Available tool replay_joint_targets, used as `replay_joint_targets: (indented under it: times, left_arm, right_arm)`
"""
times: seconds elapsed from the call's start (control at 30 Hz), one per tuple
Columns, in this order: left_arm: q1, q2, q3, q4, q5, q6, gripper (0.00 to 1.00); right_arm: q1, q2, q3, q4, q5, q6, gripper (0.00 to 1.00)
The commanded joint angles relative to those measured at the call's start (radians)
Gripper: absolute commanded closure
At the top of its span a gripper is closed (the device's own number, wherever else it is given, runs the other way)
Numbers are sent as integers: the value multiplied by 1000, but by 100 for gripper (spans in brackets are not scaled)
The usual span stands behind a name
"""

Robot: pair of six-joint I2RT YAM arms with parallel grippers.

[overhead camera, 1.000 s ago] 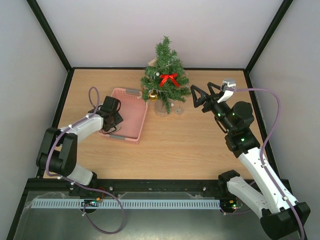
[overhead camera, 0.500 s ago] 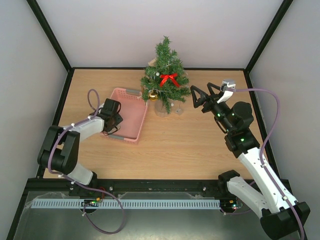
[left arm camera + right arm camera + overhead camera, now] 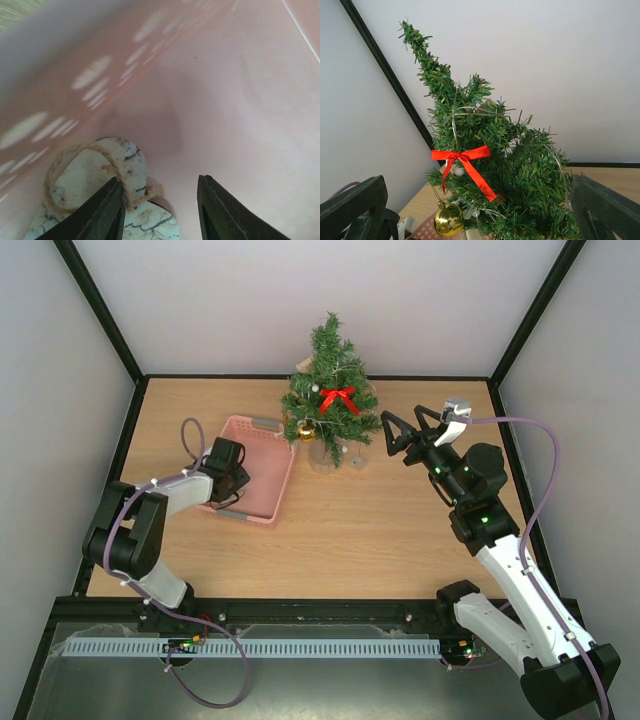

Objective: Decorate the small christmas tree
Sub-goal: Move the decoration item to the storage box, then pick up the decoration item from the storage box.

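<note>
The small christmas tree [image 3: 328, 400] stands at the back middle of the table, with a red bow [image 3: 340, 398] and a gold ball [image 3: 306, 429] on it. My left gripper [image 3: 228, 472] reaches down into the pink basket [image 3: 268, 468]. In the left wrist view its jaws [image 3: 160, 179] stand apart over the basket floor. A pale flat ornament with a twine loop [image 3: 90, 172] lies by the left finger, partly between the jaws. My right gripper [image 3: 402, 416] is open in the air right of the tree [image 3: 520, 165], nothing in it.
Black frame posts rise at the table's back corners. In the right wrist view the bow [image 3: 467, 160] and gold ball [image 3: 448, 219] hang on the side of the tree that faces the gripper. The basket's perforated wall [image 3: 90, 80] is close on the left gripper's left.
The left arm's wrist has shifted a little to the right and further over the basket. The right arm and the tree have not moved.
</note>
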Motion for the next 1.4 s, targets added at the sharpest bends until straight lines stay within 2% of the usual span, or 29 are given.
replay_joint_targets:
  times: [0.0,0.13,0.27,0.53,0.8,1.1,1.37]
  left_arm:
    - [-25,34,18,29,21,10,60]
    - [-46,54,53,21,46,21,61]
    - [-56,10,81,-4,32,32,61]
    - [-52,-75,79,-120,-119,78,61]
    - [-24,-33,28,-66,-82,101,58]
    - [-8,16,53,-56,-93,137,57]
    - [-8,-62,60,-130,-138,188,55]
  right_arm:
    - [-3,-12,-6,41,2,1,2]
    - [-4,-15,-6,35,4,-2,2]
    - [-3,-15,-8,35,4,-1,2]
    - [-3,-6,-5,42,7,-5,2]
    - [-3,1,-6,47,-2,2,2]
    - [-4,3,0,40,-4,-2,2]
    - [-4,12,3,40,-20,3,2]
